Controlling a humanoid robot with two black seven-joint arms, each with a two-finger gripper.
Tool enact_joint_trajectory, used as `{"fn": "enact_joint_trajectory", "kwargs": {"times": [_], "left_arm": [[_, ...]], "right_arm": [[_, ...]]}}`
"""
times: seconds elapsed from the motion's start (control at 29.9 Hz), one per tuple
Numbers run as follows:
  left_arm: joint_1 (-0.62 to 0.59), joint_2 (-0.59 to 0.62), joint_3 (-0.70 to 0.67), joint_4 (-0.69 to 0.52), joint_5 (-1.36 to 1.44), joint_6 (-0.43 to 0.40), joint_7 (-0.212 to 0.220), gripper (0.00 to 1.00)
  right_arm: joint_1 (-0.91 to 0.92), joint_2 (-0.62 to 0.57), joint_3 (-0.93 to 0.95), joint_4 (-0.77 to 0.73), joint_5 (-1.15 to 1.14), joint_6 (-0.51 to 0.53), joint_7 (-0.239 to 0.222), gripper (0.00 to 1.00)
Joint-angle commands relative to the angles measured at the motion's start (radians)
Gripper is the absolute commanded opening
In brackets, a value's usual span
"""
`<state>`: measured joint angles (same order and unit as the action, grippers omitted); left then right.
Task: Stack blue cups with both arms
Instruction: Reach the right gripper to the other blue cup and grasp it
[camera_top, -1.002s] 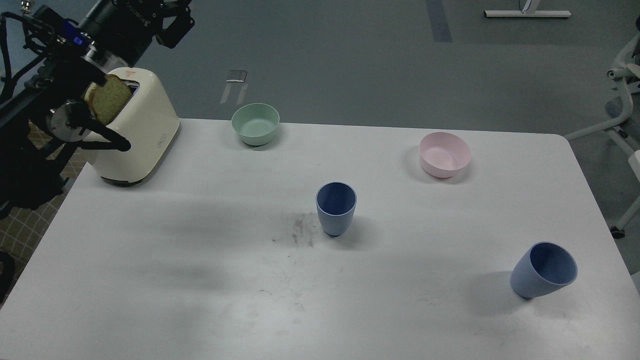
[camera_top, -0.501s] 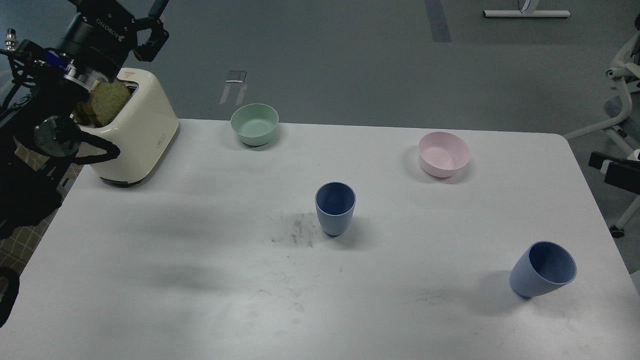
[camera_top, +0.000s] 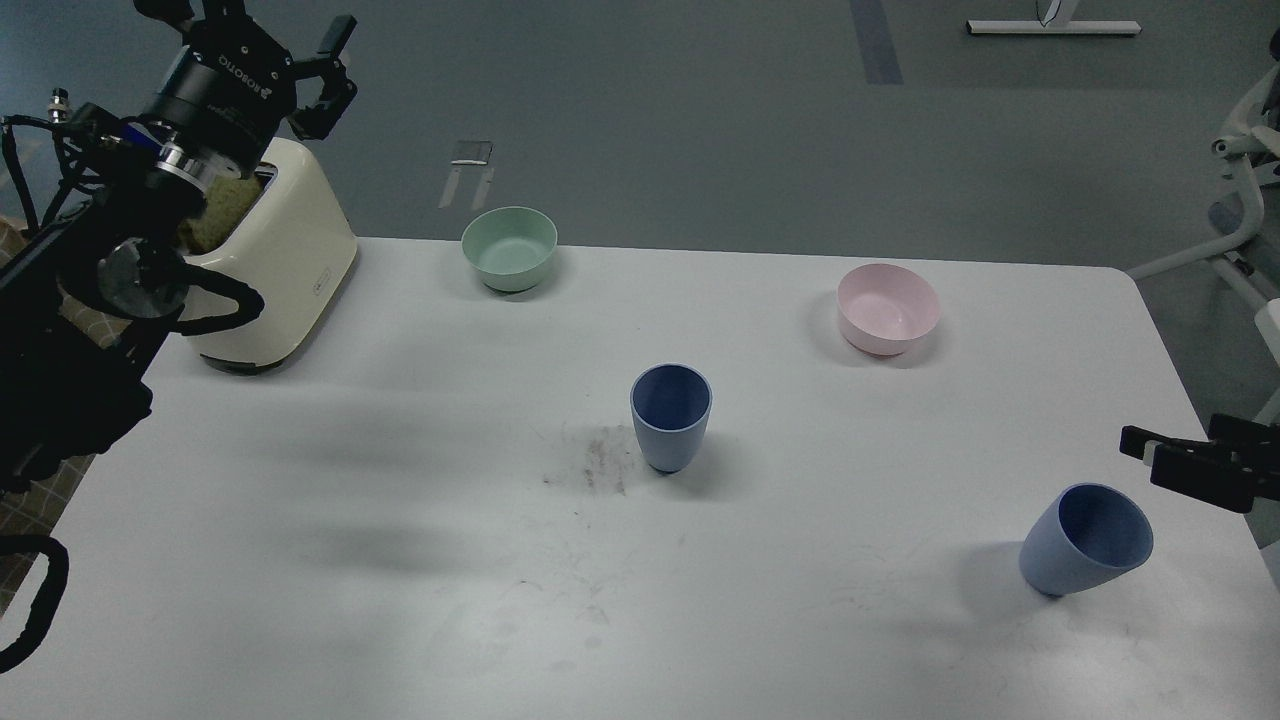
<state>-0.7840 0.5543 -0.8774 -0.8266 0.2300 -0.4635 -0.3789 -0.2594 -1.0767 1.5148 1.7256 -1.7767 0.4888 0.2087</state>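
Two blue cups stand apart on the white table (camera_top: 330, 560). One blue cup (camera_top: 670, 418) is upright near the middle. The other blue cup (camera_top: 1085, 540) stands near the right front edge and looks tilted to the right. My left gripper (camera_top: 255, 20), marked ROBOTIQ, is raised at the top left above the toaster, open and empty, far from both cups. My right gripper (camera_top: 1142, 452) comes in from the right edge, just above and to the right of the right cup without touching it. Its dark fingers lie close together.
A cream toaster (camera_top: 290, 260) with a bread slice (camera_top: 215, 215) stands at the back left under my left arm. A mint-green bowl (camera_top: 510, 247) sits at the back middle and a pink bowl (camera_top: 888, 308) at the back right. Dark scuffs (camera_top: 595, 465) mark the table left of the middle cup.
My right gripper has come into view from the right edge and moved down and left toward the right cup. My left gripper shifted slightly above the toaster. The cups have not moved.
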Motion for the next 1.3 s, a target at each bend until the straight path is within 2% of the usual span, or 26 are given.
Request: {"fn": "enact_joint_trajectory", "kwargs": {"times": [0.0, 0.13, 0.33, 0.6, 0.77, 0.94, 1.14, 1.27], "left_arm": [[0.000, -0.008, 0.002, -0.003, 0.002, 0.002, 0.002, 0.98], [0.000, -0.022, 0.002, -0.003, 0.002, 0.006, 0.002, 0.98], [0.000, -0.040, 0.005, -0.003, 0.003, 0.026, 0.005, 0.98], [0.002, -0.040, 0.005, -0.002, 0.003, 0.026, 0.003, 0.98], [0.002, -0.042, 0.005, -0.002, 0.003, 0.028, 0.003, 0.98], [0.002, -0.042, 0.005, -0.002, 0.002, 0.028, 0.003, 0.98], [0.002, -0.062, 0.005, 0.003, 0.002, 0.035, 0.005, 0.98], [0.002, -0.062, 0.005, 0.003, 0.002, 0.036, 0.005, 0.98]], "right_arm": [[-0.021, 0.047, -0.001, -0.023, -0.044, 0.000, -0.015, 1.00], [-0.027, 0.089, -0.002, -0.024, -0.108, 0.000, -0.015, 0.99], [-0.049, 0.078, -0.042, -0.024, -0.127, 0.000, -0.015, 0.94], [-0.041, 0.106, -0.065, -0.026, -0.136, 0.000, -0.052, 0.82], [-0.037, 0.112, -0.067, -0.026, -0.135, 0.000, -0.060, 0.64], [-0.035, 0.127, -0.070, -0.027, -0.135, 0.000, -0.061, 0.53], [0.009, 0.135, -0.126, -0.034, -0.136, 0.000, -0.063, 0.51], [0.032, 0.135, -0.151, -0.037, -0.136, 0.000, -0.077, 0.45]]}}
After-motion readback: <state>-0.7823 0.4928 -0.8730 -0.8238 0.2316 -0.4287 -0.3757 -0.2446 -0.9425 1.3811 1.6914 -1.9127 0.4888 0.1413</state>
